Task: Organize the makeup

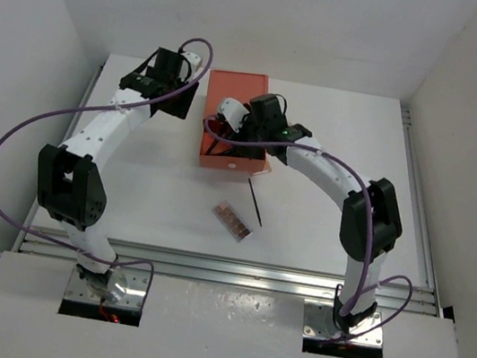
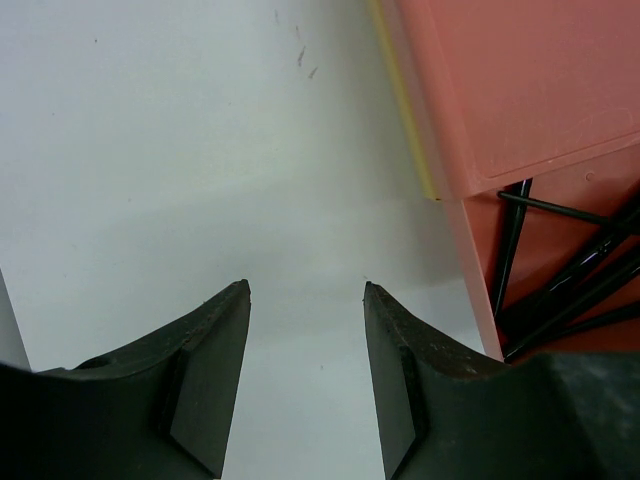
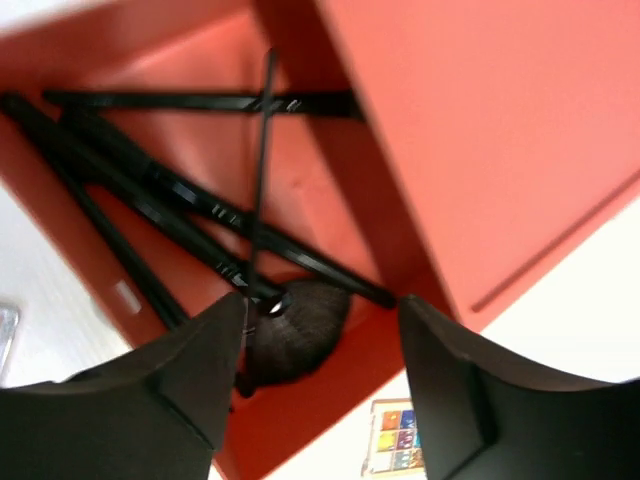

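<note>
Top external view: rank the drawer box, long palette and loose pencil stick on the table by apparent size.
1. drawer box, clearly largest
2. long palette
3. pencil stick, which looks about as long as the palette but far thinner, so it ranks last by area only

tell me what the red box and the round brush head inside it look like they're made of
The red box looks like moulded plastic: even colour, smooth satin faces and a crisp pressed groove line. The brush head looks like soft dark bristles, with a fuzzy matte outline. Whether the hair is synthetic or natural cannot be told.
</note>
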You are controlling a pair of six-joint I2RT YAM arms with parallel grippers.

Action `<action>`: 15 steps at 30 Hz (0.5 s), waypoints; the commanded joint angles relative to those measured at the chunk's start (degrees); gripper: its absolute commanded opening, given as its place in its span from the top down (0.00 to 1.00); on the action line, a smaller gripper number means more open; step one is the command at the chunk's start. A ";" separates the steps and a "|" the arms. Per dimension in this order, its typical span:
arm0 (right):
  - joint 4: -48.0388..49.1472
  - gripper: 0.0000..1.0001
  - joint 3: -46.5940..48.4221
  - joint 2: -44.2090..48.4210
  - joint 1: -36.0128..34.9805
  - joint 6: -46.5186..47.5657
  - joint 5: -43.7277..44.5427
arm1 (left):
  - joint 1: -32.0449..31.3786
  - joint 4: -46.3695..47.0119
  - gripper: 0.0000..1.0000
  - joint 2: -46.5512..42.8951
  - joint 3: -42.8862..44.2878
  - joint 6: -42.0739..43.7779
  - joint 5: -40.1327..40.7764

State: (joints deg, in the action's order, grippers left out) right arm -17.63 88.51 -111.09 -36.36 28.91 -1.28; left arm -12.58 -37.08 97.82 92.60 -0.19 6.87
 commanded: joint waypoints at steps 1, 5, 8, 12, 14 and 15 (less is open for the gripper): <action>1.81 0.35 5.18 2.36 -0.03 -1.83 0.92 | 0.97 1.05 0.45 -2.72 0.04 -0.17 0.33; 3.39 0.30 3.17 6.84 -0.12 -9.87 5.66 | 0.98 1.05 0.45 -2.20 0.04 -0.17 0.33; 6.62 0.30 -5.43 17.18 0.15 -19.01 9.62 | 0.98 1.05 0.45 -2.20 -0.48 -0.17 0.33; 11.91 0.30 -25.82 26.17 -0.55 -34.41 11.12 | 1.59 1.05 0.45 -2.20 -0.49 -0.17 0.33; 13.31 0.30 -35.27 29.15 -1.34 -41.10 13.30 | 1.59 1.05 0.45 -1.67 -0.49 -0.17 0.33; 13.41 0.30 -36.90 29.43 -1.52 -46.95 13.75 | 1.59 1.05 0.45 -1.15 -0.49 -0.17 0.33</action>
State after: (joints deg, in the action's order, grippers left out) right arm -6.48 59.86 -81.36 -36.80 -1.23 9.08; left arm -11.92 -36.91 97.82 91.98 -0.12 6.90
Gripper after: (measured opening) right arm 0.692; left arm 0.548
